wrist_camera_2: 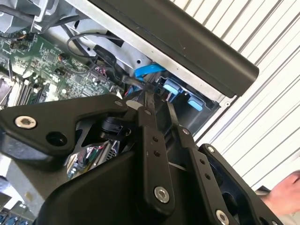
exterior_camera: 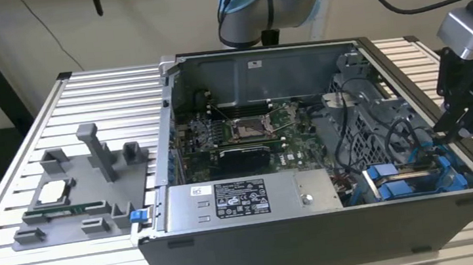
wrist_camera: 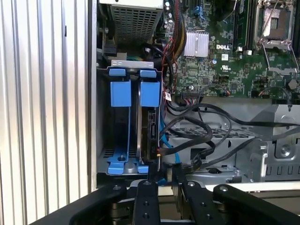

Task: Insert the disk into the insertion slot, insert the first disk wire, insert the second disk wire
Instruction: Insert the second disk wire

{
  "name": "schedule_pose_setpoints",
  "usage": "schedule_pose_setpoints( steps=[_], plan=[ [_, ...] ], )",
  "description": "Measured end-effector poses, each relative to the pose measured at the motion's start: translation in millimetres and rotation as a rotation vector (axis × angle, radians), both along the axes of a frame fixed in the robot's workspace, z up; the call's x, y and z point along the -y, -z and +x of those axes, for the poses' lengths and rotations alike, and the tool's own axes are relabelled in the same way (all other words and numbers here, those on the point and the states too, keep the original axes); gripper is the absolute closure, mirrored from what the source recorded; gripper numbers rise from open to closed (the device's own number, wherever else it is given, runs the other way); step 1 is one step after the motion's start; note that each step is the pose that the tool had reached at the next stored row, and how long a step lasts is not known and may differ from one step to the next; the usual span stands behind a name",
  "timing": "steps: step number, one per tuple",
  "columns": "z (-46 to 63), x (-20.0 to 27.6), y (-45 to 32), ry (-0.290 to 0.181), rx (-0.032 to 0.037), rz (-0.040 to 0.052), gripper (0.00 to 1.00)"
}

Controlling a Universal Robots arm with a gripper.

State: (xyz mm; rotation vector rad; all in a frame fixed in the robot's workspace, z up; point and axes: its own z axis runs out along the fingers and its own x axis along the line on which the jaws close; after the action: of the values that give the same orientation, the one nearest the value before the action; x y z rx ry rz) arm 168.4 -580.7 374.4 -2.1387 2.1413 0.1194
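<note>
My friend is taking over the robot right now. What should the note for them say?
Gripper: down at the drive bay end of the open computer case; its fingers are open beside a thin blue wire.
Disk: already standing in the insertion slot, in its blue carrier.
Done: disk is in.
Left: the wire at the fingertips doesn't look plugged in yet; I cannot tell if it is the first or second.
</note>
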Motion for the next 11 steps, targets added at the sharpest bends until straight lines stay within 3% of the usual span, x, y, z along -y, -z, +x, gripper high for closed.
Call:
schedule_pose_setpoints(
  steps=[6,9,10,11],
  plan=[
    [1.7,-5.1,11.0,0.000,0.0001,0.0003,0.00],
    [2.1,-5.5,14.8,0.000,0.0001,0.0015,0.00],
    [2.2,-5.5,14.6,0.000,0.0000,0.0019,1.00],
    [2.2,-5.4,14.7,0.000,0.0001,0.0031,1.00]
  ],
)
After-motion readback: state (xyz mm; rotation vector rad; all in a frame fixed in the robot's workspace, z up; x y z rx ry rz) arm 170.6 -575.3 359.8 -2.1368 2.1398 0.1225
